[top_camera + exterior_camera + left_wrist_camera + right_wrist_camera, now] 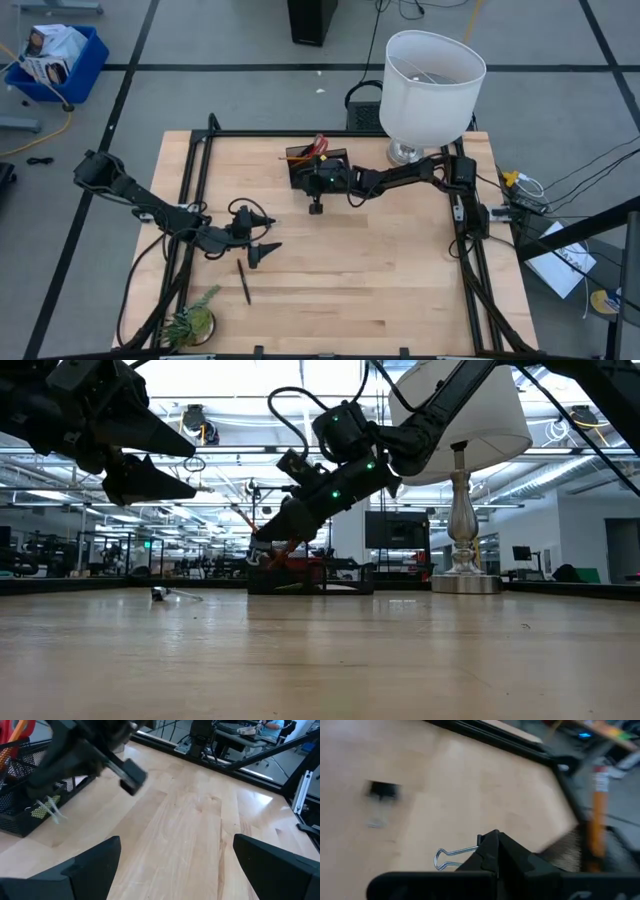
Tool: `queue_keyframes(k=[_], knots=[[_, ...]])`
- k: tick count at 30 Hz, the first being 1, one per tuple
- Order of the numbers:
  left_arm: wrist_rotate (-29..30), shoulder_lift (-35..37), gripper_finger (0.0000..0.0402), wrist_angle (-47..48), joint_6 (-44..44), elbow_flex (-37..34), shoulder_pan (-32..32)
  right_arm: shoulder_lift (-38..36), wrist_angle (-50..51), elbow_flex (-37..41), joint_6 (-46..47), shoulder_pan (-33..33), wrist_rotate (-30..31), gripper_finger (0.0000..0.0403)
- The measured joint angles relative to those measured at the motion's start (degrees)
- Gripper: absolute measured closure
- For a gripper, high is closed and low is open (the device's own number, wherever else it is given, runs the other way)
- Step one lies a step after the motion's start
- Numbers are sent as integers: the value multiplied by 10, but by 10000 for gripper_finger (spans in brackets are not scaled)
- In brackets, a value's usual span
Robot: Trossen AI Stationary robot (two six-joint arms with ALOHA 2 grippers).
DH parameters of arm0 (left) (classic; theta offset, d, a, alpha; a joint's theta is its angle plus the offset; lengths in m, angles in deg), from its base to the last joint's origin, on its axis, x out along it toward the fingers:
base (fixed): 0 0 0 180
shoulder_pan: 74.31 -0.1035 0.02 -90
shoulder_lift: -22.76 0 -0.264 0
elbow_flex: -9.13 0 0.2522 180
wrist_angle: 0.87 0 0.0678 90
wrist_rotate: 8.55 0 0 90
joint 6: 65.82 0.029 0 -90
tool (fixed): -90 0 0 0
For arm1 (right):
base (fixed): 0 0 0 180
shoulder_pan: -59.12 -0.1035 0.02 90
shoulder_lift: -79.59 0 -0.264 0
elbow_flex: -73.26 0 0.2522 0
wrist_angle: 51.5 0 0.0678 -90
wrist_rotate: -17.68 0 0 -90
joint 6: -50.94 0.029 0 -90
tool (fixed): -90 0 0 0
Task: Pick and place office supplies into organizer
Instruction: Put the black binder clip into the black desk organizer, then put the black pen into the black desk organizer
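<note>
Right gripper (317,207) pinching a black binder clip (451,856) just in front of the black organizer (300,158), left gripper (262,236) hanging wide open and empty over the desk (380,270), black pen (243,282) lying nearby.

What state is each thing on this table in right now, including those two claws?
Left gripper: open, empty, above the table.
Right gripper: shut on a binder clip, beside the organizer.
Organizer: open-topped, already holding scissors and pencils.
Pen: lying loose on the table.
Second clip: lying on the table.
Lamp: upright.
Plant: upright at the table's edge.
</note>
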Motion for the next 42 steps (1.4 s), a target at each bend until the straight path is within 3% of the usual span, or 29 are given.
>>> queue_keyframes(k=[4, 8, 12, 19, 29, 42], knots=[[0, 0, 7, 0, 0, 0, 0, 0, -25, 0, -41, -1, 81, 403], [0, 0, 7, 5, 2, 0, 0, 0, -53, 0, -46, -1, 93, 403], [0, 0, 7, 9, 2, 0, 0, -1, -63, -1, -79, -4, 143, 403], [0, 0, 7, 13, 8, 0, 0, 1, -37, -1, -132, -9, 151, 403], [1, 0, 7, 12, 2, 0, 0, 2, -22, -1, -123, 5, 176, 400], [1, 0, 7, 12, -4, 0, 0, 2, -28, 8, -102, 5, 175, 312]])
